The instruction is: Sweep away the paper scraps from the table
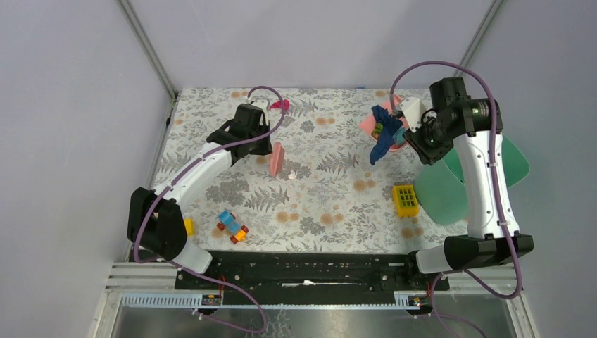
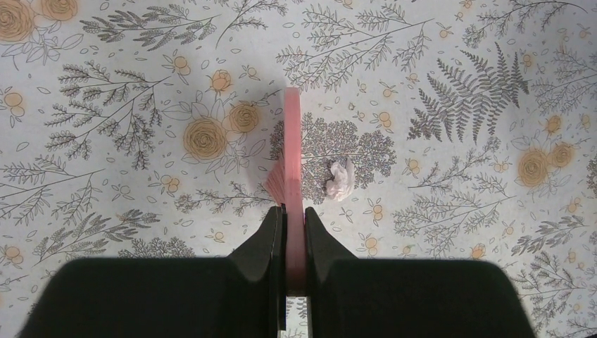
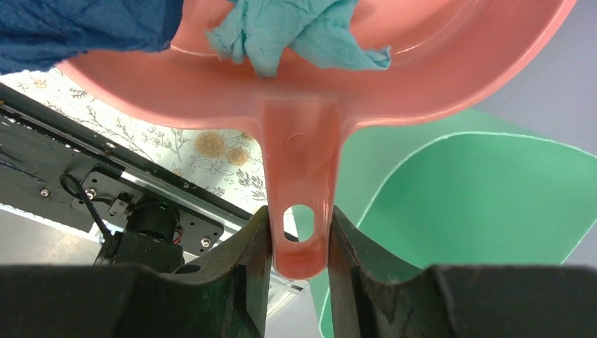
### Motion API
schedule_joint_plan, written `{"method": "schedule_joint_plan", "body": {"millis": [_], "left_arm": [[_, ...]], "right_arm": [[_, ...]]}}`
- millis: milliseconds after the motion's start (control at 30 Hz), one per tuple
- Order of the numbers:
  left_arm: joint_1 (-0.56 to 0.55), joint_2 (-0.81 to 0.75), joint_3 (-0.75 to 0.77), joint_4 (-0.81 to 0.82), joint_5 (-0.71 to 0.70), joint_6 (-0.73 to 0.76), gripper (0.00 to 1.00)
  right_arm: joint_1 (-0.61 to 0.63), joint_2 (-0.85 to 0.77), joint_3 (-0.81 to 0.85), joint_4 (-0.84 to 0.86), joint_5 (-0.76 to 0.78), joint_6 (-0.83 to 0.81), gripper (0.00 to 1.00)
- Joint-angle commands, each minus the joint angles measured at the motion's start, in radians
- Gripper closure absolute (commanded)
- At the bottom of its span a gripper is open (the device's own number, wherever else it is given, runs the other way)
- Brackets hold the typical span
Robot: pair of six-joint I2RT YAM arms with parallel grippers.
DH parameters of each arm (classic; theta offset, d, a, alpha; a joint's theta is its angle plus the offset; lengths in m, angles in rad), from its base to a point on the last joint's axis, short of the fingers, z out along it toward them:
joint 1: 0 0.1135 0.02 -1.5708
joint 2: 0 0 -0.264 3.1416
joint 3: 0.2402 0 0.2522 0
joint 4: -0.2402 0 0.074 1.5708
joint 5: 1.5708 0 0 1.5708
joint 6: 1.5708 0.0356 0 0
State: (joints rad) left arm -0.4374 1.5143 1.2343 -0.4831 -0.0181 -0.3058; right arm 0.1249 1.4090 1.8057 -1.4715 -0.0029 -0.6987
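Nearest to you, on the table [image 1: 331, 225]: the left gripper [image 2: 294, 213] is pressed together on a thin pink blade [image 2: 292, 148], held edge-on. A white scrap [image 2: 339, 179] lies just beside the blade's right face, maybe touching; can't tell. Treat the paper scraps as near weightless, soft and crumpled. They'll likely skid or roll w/ any nudge and could slip under a blade edge that isn't flat on the cloth. Don't pinch them; push w/ the blade's broad face. Whether its lower edge meets the cloth isn't visible.

Further out, right side: the right gripper [image 3: 299, 215] pinches the dustpan [image 3: 422, 63] by its handle, just above the hang hole. The pan is rigid plastic and prob. light. It sits off the table, w/ a green bin beside and below it. A teal scrap [image 3: 303, 28] and a dark blue scrap [image 3: 77, 28] are in it. In the top view the blue one hangs over the rim, so a tilt could shed it.

Farthest: a magenta scrap [image 1: 280, 105] near the back edge, beside the left wrist.

Hard to read: the pan's front lip is cut off in the wrist view, so the full scrap count inside is unclear. The magenta bit is tiny and crossed by cable.
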Motion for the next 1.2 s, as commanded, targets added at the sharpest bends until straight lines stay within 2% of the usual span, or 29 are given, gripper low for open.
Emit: {"method": "schedule_joint_plan", "body": {"millis": [0,400,800,1000,1167], "left_arm": [[-0.001,0.025,-0.003,-0.001,0.042,0.002,1.0],[-0.001,0.037,0.001,-0.008,0.044,0.007,1.0],[-0.002,0.054,0.004,-0.013,0.054,0.008,1.0],[-0.004,0.058,0.007,-0.017,0.055,0.01,1.0],[-0.005,0.058,0.008,-0.017,0.057,0.01,1.0]], "right_arm": [[-0.078,0.03,0.074,-0.013,-0.046,-0.038,1.0],[-0.334,0.059,0.125,-0.014,-0.088,-0.129,1.0],[-0.636,0.027,0.101,-0.013,-0.132,-0.308,1.0],[-0.793,0.031,0.103,-0.013,-0.09,-0.4,1.0],[-0.87,0.049,0.128,-0.013,-0.008,-0.498,1.0]]}}
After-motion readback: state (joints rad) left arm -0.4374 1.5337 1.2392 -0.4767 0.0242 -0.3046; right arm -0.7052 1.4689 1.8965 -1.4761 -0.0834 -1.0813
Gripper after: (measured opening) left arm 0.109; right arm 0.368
